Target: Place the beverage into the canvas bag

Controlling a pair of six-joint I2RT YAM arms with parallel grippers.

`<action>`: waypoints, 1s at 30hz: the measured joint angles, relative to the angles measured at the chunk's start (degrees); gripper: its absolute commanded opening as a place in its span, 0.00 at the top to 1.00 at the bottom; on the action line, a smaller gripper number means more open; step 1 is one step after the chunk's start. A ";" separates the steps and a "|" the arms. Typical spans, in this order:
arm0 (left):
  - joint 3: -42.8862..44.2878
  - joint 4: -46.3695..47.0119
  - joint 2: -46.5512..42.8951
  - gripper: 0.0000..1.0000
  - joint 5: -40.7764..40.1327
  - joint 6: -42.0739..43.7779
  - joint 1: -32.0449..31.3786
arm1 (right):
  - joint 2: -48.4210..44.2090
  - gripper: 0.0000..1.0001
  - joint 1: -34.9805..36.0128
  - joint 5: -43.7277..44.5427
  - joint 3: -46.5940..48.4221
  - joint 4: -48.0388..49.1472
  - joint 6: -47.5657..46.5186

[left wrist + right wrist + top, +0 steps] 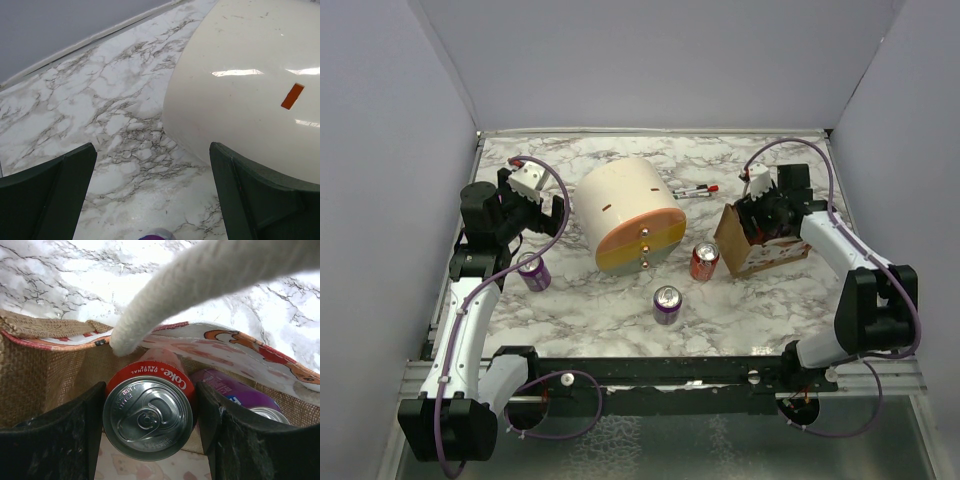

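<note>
The tan canvas bag (767, 252) stands open at the right of the table, its burlap wall (35, 375) and pale rope handle (200, 275) close in the right wrist view. My right gripper (767, 208) reaches down into the bag's mouth. It (148, 395) is shut on an upright red Coke can (147, 415), one finger on each side. A purple can (235, 392) lies inside the bag beside it. My left gripper (535, 205) is open and empty at the left. In the left wrist view it (152, 155) hangs over bare marble.
A large cream-and-orange cylinder (630, 215) lies mid-table, just right of my left fingers (250, 85). A purple can (533, 272) stands under the left arm, its top just showing (157, 235). Another purple can (667, 305) and an orange-red can (704, 262) stand nearby. A few pens lie behind.
</note>
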 measured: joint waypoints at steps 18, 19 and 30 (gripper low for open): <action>-0.33 -0.02 0.00 0.01 0.92 0.00 0.00 | 2.32 0.65 0.00 0.68 0.02 2.86 -0.13; -0.33 -0.02 0.00 0.01 0.94 0.00 0.00 | 2.34 0.63 0.00 0.68 0.09 2.84 -0.13; -0.33 -0.02 0.00 0.01 0.98 0.02 0.00 | 2.97 0.48 0.00 1.11 1.07 2.10 -0.74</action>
